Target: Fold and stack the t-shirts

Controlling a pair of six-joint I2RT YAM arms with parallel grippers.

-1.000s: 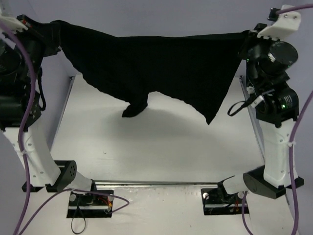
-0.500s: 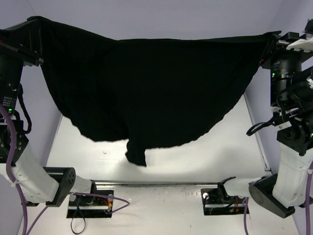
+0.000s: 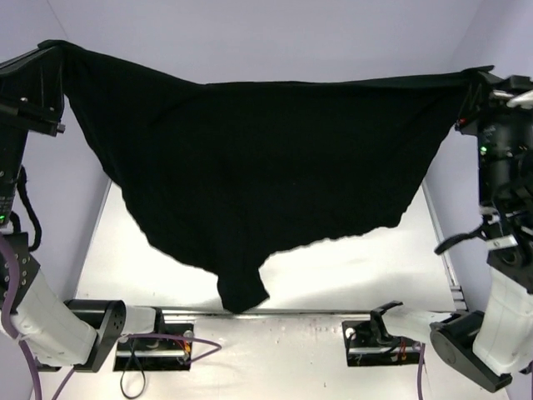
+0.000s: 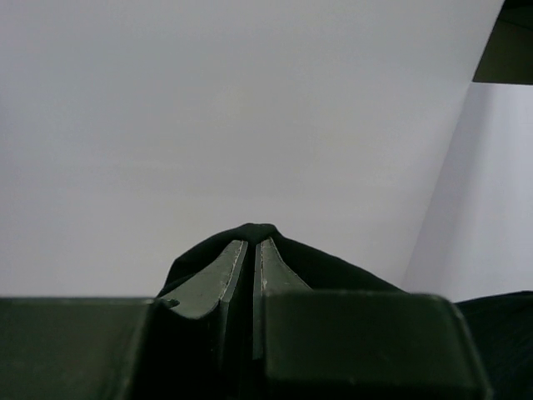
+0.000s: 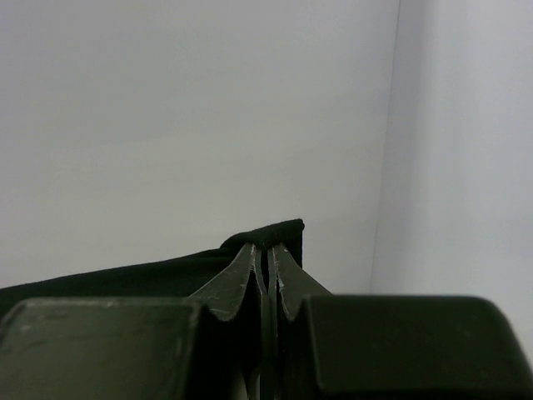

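The black t-shirt hangs stretched wide in the air between my two grippers, high above the white table. Its lower edge sags to a point near the table's front edge. My left gripper is shut on the shirt's upper left corner. My right gripper is shut on the upper right corner. In the left wrist view the gripper pinches black cloth that wraps over the fingertips. In the right wrist view the gripper pinches a cloth edge between its tips.
Pale lilac walls stand behind and at both sides. The arm bases and cables sit at the near edge. A metal rail runs along the table's front. The shirt hides most of the far table.
Both grippers have risen and spread further apart, lifting the shirt up and toward the camera. The shirt now hangs wider and its lowest point has come nearer the front edge.
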